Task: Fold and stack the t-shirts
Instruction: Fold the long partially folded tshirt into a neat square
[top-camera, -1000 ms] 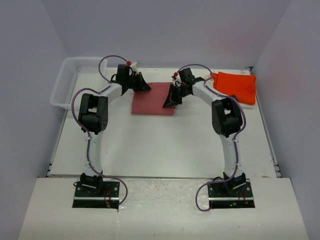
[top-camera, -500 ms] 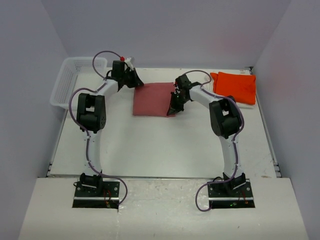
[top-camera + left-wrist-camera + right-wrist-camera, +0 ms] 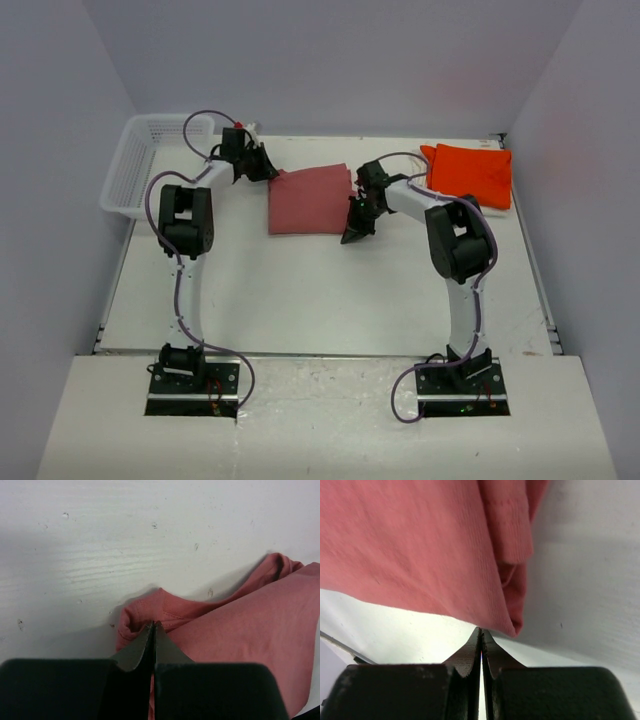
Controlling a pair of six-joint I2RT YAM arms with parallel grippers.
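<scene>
Basket (image 3: 118, 180) is being left alone, far left. Left gripper (image 3: 153, 627), fingers pressed together, is being held at the bunched far-left corner of the folded rose-red shirt (image 3: 310, 200), mid-table; whether cloth is being pinched cannot be told. Right gripper (image 3: 481, 632), also closed, is being held at the near-right corner, nothing visibly clamped. Orange shirt (image 3: 472, 172) is lying folded, far right. Squaring-up is judged in hand. Stacking next is calling for opened jaws and a two-corner grip. Against earlier: left gripper is being seen further left, right one nearer, shirt slightly skewed.
</scene>
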